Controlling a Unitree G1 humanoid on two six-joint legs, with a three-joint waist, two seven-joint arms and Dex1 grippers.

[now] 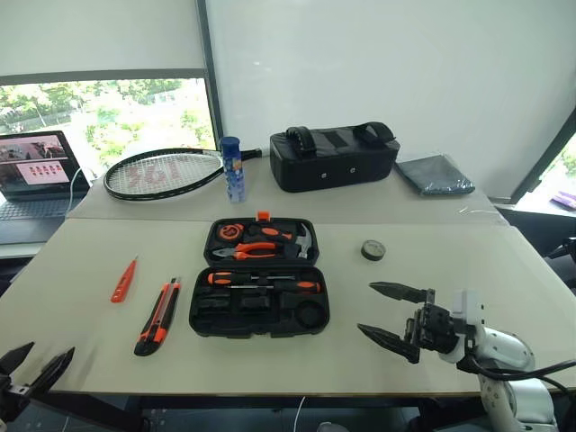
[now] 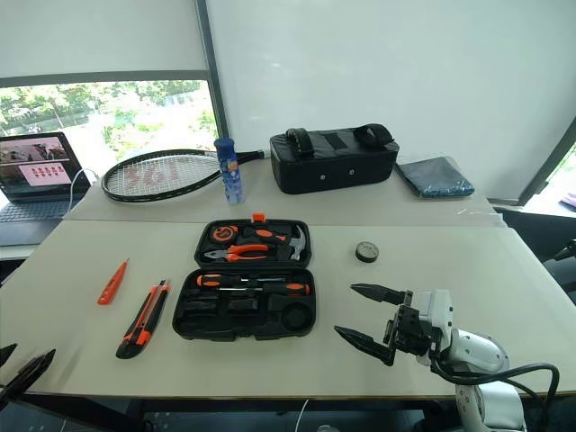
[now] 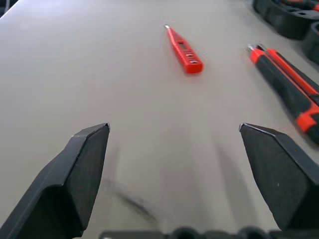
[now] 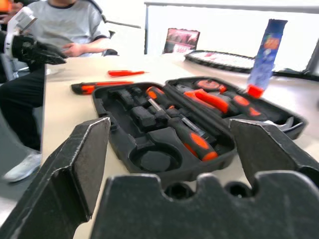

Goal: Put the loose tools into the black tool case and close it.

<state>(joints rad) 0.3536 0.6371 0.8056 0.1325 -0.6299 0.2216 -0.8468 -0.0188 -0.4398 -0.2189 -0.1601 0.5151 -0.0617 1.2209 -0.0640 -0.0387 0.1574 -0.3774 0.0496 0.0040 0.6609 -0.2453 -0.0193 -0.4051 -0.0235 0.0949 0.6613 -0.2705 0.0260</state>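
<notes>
Left hand (image 1: 31, 369) hangs wide and empty at the desk's near-left corner; the long orange-and-black utility knife (image 1: 157, 316) lies ahead, pointing away, nearer than the wide-open right hand (image 1: 385, 313).

Head views overlook table (image 1: 81, 270); wrist views sit low, perhaps skimming.

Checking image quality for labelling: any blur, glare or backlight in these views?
Left wrist view: smeared streaks on the table between the fingers; tester screwdriver sharp. Right wrist view: near fingers soft, bright backlit windows behind the tool case. Eye views: evenly lit, window overexposed.
</notes>
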